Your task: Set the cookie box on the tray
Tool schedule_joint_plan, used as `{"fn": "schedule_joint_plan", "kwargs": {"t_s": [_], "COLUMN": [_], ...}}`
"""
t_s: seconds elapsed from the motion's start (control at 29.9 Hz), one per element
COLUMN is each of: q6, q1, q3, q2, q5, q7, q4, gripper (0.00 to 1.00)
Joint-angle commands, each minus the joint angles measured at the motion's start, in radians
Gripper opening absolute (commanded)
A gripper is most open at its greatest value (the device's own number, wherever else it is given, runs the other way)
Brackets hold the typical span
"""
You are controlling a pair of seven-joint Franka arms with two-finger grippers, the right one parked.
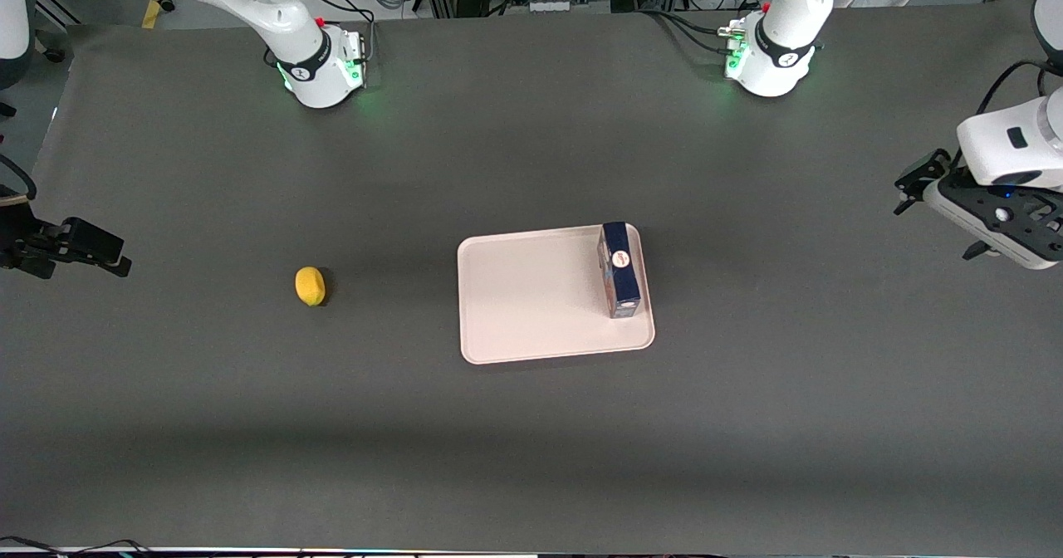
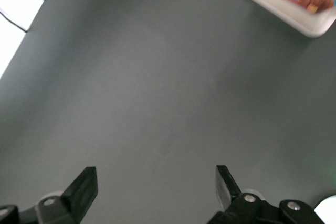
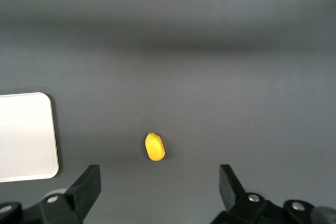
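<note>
We see the dark table [image 1: 531, 458] carrying the tray [image 1: 531, 301] near its middle. The cookie box [image 1: 619, 269] lies on the tray, along the edge toward the working arm's end. The gripper [image 2: 156, 182] hangs over bare table well apart from the tray, jaws wide apart and holding nothing. A small yellow lump [image 1: 310, 286] sits toward the parked arm's end.

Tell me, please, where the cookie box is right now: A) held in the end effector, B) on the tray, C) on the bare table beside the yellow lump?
B: the cookie box rests on the tray, while the end effector is open over bare table, toward the working arm's end.
</note>
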State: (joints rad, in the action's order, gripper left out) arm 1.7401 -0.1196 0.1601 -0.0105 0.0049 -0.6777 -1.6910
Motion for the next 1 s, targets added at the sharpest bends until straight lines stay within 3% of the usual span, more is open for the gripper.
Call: {"fn": "schedule_joint_plan", "kwargs": {"t_s": [0.0,0.57,0.97], "q6": [-0.020,-0.048,-0.051], "q1": [0.020,0.014,0.014], "q3": [-0.011,-0.022,-0.022], "q2": [0.009,-0.005,-0.011], "q5": [-0.019,-0.006,0.029], "q7": [0.269,0.665,0.659], "q4": [0.005,0.031,0.042], "gripper": [1.00,1.00,1.00]}}
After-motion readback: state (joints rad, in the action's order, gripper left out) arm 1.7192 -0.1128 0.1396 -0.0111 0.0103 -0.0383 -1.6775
